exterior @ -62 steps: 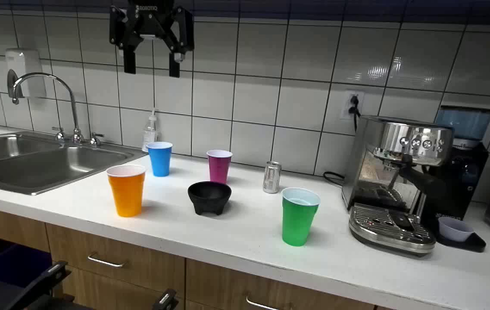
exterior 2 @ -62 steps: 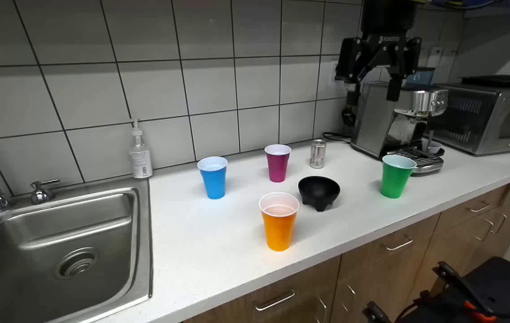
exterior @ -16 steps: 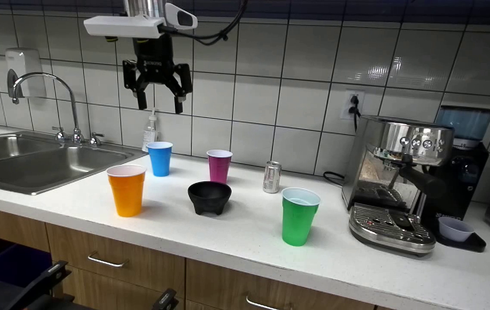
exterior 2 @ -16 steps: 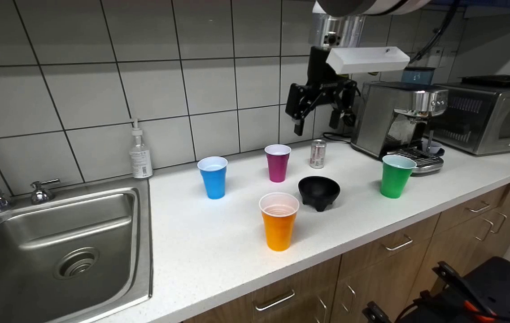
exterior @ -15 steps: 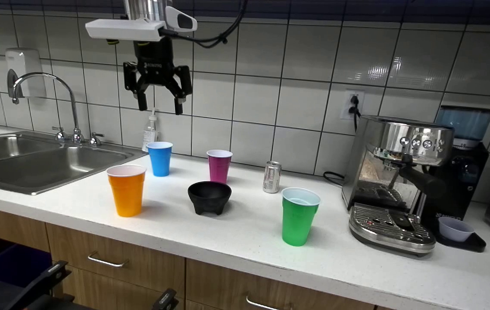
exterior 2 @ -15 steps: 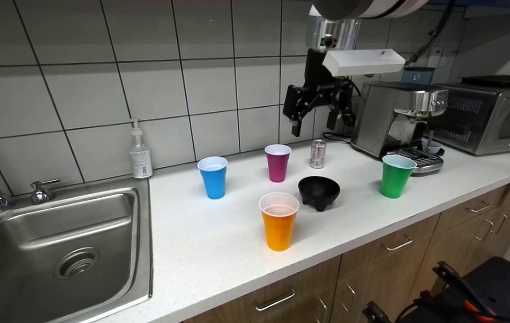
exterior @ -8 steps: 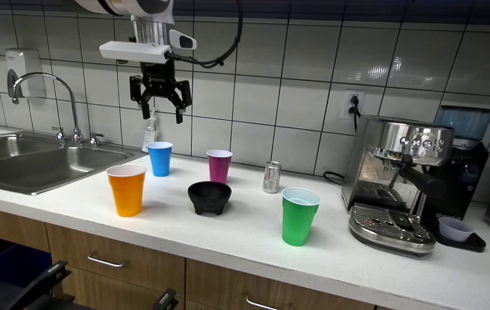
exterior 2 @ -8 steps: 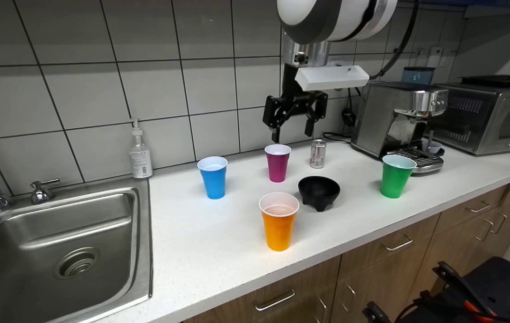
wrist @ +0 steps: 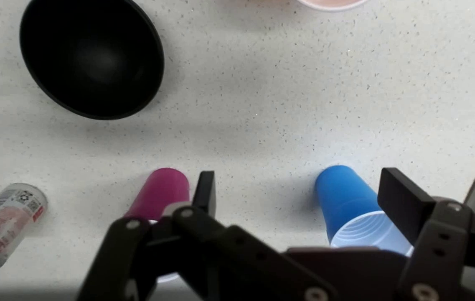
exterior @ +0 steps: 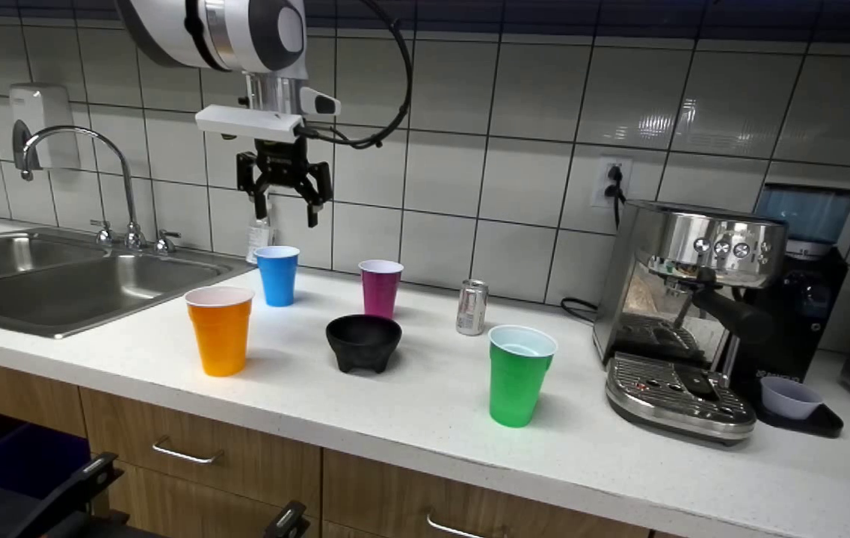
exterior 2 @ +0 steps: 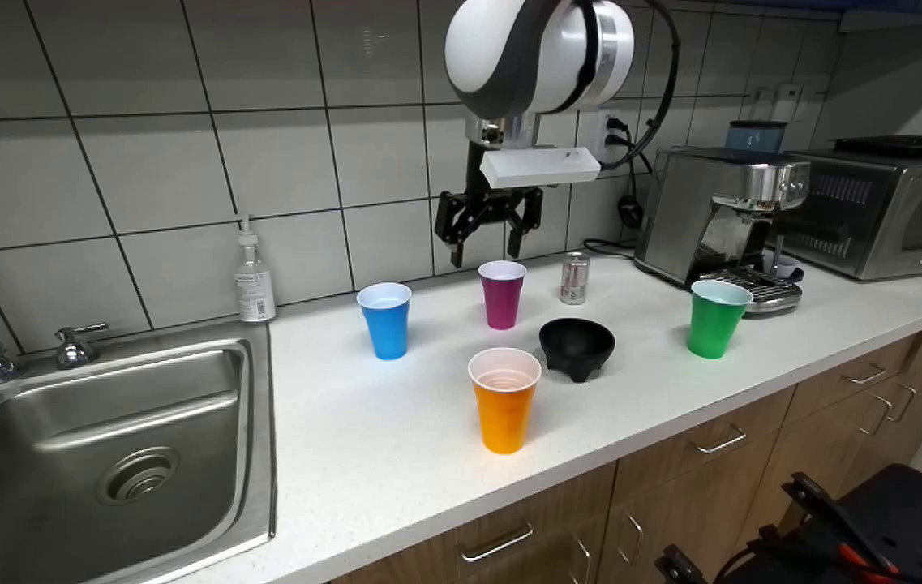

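High above the white counter hangs my gripper (exterior: 287,214) (exterior 2: 486,254) (wrist: 299,172), open, fingers wide apart and holding nothing. Below it, in the wrist view, the blue cup (wrist: 341,196) appears between the fingers, nearer the right one, its white mouth partly covered by the gripper. The magenta cup (wrist: 164,188) lies just outside the left finger, also partly hidden. Both exterior views show the blue cup (exterior: 277,276) (exterior 2: 387,328) and magenta cup (exterior: 380,291) (exterior 2: 502,300) upright near the tiled wall. A black footed bowl (exterior: 362,344) (wrist: 95,58) stands in front of them.
An orange cup (exterior: 220,336) (exterior 2: 505,414) stands toward the counter's front, a green cup (exterior: 518,381) (exterior 2: 716,324) farther along. A silver can (exterior: 472,308) (wrist: 5,221) is near the wall. Sink (exterior 2: 254,454), soap bottle (exterior 2: 254,276) and espresso machine (exterior: 686,321) flank the cups.
The open gripper has come down from higher up, shifting toward the blue and magenta cups, and more of the arm has entered both exterior views. Cups, bowl and can stay put.
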Action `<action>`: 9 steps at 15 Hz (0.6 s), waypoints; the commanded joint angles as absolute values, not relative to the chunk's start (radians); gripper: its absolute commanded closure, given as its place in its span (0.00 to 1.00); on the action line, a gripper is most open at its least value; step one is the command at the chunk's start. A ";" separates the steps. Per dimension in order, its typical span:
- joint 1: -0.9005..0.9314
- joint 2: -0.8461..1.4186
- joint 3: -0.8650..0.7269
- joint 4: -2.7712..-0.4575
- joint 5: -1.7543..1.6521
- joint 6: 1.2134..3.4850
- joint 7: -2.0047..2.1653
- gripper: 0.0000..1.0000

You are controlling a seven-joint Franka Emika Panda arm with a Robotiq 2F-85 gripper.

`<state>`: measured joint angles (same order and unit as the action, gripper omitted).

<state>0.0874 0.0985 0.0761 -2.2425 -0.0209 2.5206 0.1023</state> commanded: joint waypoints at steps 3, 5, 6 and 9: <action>0.109 0.244 0.080 -2.083 -0.021 2.513 0.123 0.00; 0.118 0.285 0.077 -2.038 -0.025 2.519 0.129 0.00; 0.123 0.308 0.075 -2.013 -0.028 2.520 0.133 0.00; 0.139 0.373 0.066 -1.944 -0.040 2.522 0.156 0.00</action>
